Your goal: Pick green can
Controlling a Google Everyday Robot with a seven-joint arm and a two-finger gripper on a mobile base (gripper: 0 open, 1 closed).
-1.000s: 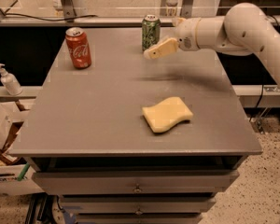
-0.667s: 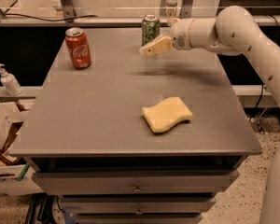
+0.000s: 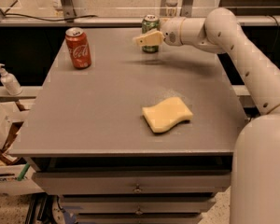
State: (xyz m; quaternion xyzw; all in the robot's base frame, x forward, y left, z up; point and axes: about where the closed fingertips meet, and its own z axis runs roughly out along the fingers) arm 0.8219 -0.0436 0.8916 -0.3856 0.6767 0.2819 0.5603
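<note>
The green can (image 3: 150, 25) stands upright near the far edge of the grey table (image 3: 107, 106), right of centre, dark green with a silver top. My gripper (image 3: 147, 40) reaches in from the right on the white arm (image 3: 210, 29). Its cream fingers (image 3: 149, 39) sit in front of the can's lower half and cover part of it. I cannot tell whether the gripper touches the can. The red cola can (image 3: 78, 48) stands upright at the far left of the table.
A yellow sponge (image 3: 166, 114) lies on the table right of centre, nearer the front. A soap dispenser bottle (image 3: 8, 80) stands left of the table. A metal frame and cable run behind the far edge. Drawers sit under the tabletop.
My gripper has moved left and slightly toward the far edge across the green can, from its right side to in front of it. The cans and sponge have not moved.
</note>
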